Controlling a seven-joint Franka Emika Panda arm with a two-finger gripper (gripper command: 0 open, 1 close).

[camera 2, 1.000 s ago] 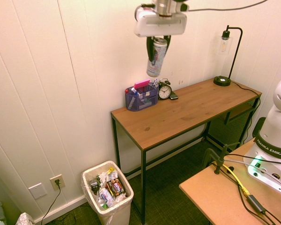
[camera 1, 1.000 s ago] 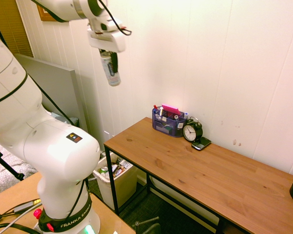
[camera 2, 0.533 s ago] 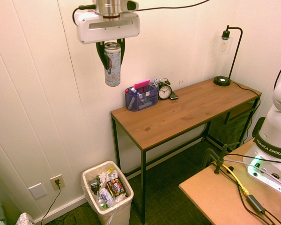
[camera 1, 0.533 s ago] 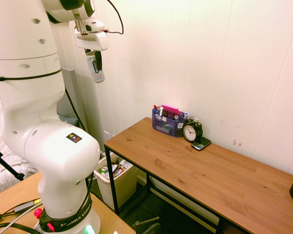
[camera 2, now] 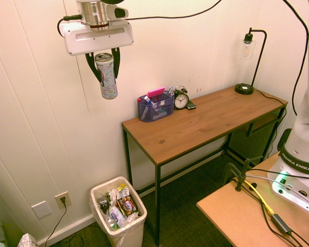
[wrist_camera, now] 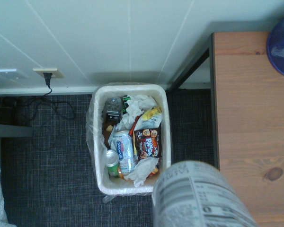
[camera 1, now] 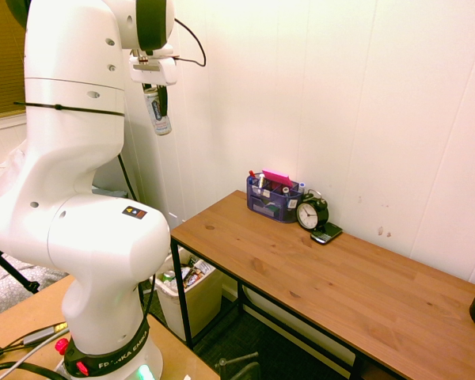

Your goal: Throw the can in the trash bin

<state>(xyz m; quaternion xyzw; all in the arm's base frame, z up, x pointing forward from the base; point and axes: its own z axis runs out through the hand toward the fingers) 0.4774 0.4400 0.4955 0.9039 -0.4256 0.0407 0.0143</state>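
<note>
In the second exterior view, left to right: the gripper [camera 2: 108, 78], upper left, has its fingers clamped on the sides of the can [camera 2: 107, 89], which hangs slightly tilted, high above the bin [camera 2: 133, 236] at lower left. If it lets go from this height, the can could clip the bin's rim or bounce off the heaped wrappers [camera 2: 126, 205] onto the floor [camera 2: 194, 177]. An uneven release could tip it sideways.

The table [camera 2: 203, 121] stands just right of the bin; its near corner could catch a descent that drifts right. On it are a pen organizer [camera 2: 155, 109], an alarm clock [camera 2: 181, 100] and, further right, a lamp [camera 2: 244, 89], all away from the drop.
</note>
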